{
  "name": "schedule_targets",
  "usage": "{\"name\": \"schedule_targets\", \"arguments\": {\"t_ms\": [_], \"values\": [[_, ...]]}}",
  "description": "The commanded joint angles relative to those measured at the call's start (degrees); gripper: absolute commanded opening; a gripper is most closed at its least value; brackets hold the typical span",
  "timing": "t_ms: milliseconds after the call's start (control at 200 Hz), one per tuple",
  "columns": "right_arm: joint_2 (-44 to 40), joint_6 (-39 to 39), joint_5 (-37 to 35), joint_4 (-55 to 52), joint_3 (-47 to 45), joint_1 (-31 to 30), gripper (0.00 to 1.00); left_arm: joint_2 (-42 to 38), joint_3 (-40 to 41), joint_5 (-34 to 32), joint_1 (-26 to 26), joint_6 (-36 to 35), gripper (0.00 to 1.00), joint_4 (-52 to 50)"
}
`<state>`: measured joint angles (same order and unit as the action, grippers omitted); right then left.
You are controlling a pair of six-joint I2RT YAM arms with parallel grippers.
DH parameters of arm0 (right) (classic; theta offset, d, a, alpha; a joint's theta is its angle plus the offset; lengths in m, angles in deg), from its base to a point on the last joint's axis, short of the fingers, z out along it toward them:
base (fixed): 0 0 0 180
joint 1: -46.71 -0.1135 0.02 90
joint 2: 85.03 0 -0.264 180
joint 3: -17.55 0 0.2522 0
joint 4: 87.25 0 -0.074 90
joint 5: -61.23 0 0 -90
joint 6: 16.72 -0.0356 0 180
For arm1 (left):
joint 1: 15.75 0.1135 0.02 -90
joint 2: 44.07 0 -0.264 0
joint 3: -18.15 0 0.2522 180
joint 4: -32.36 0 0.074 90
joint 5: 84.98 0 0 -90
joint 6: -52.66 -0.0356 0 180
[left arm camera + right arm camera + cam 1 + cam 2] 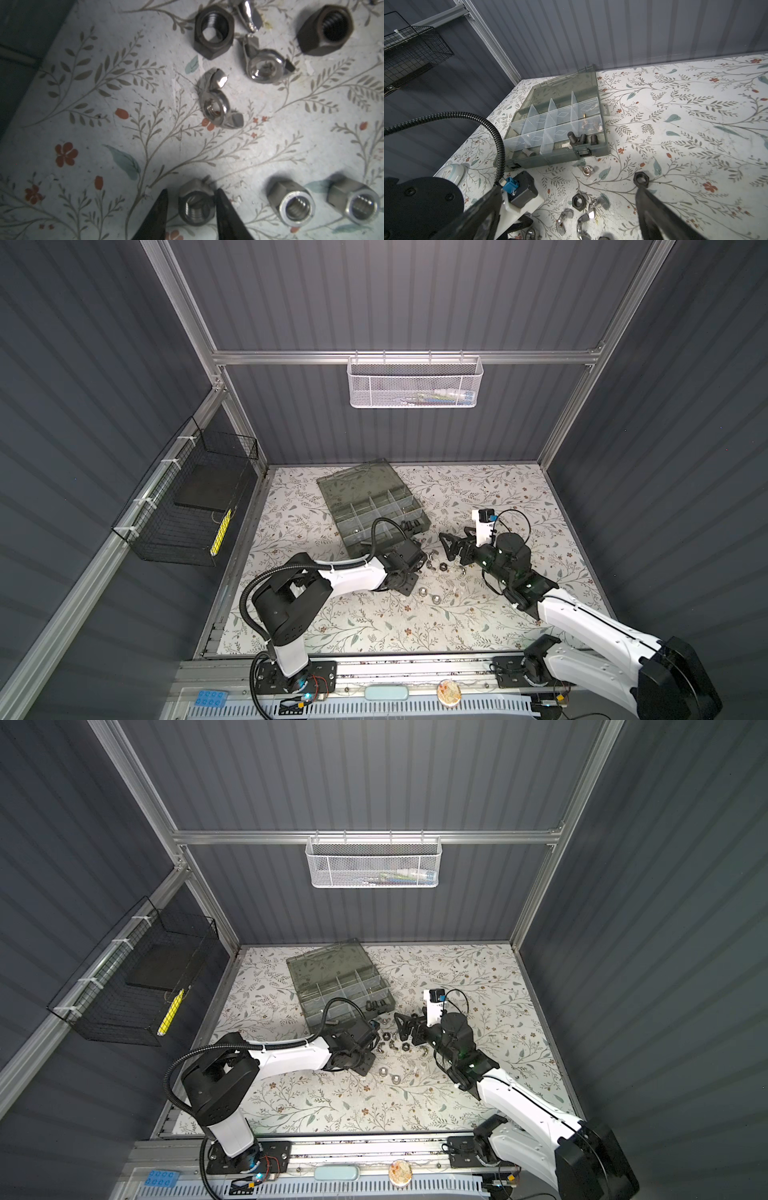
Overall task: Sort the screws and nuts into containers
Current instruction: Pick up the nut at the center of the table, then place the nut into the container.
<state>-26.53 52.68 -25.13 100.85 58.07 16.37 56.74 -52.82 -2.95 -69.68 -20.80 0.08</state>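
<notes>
In the left wrist view a silver hex nut [196,204] stands on the flowered mat between the jaws of my left gripper [191,193]. One pad touches it and a narrow gap shows at the other. Further nuts lie round it: two dark hex ones [214,31], wing nuts [220,99] and two silver hex ones [295,205]. The containers are the compartments of the grey-green case [376,506], whose lid is open. Black screws [581,139] lie in a front compartment. My right gripper [446,549] hovers open and empty over the nuts, just right of the left one.
The left arm's ribbed cable [496,135] arches over the case's front corner. A pale round object [451,172] sits beside the case. A white mesh basket [415,383] hangs on the back wall and a black wire basket [187,506] on the left wall.
</notes>
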Motion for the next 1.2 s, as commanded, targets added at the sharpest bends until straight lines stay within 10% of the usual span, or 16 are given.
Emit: {"name": "schedule_targets", "arguments": {"t_ms": [0, 490, 1196], "values": [[0.26, -0.45, -0.12, 1.25, -0.48, 0.15, 0.99, 1.57, -0.75, -0.05, -0.30, -0.04, 0.33, -3.09], [1.68, 0.70, 3.10, 0.35, 0.85, -0.77, 0.99, -0.01, -4.98, -1.29, 2.37, 4.11, 0.24, -5.12], [8.81, 8.57, 4.10, -1.94, 5.75, -11.34, 0.99, -10.42, -10.31, 7.84, 24.76, 0.99, 0.26, -7.24]]}}
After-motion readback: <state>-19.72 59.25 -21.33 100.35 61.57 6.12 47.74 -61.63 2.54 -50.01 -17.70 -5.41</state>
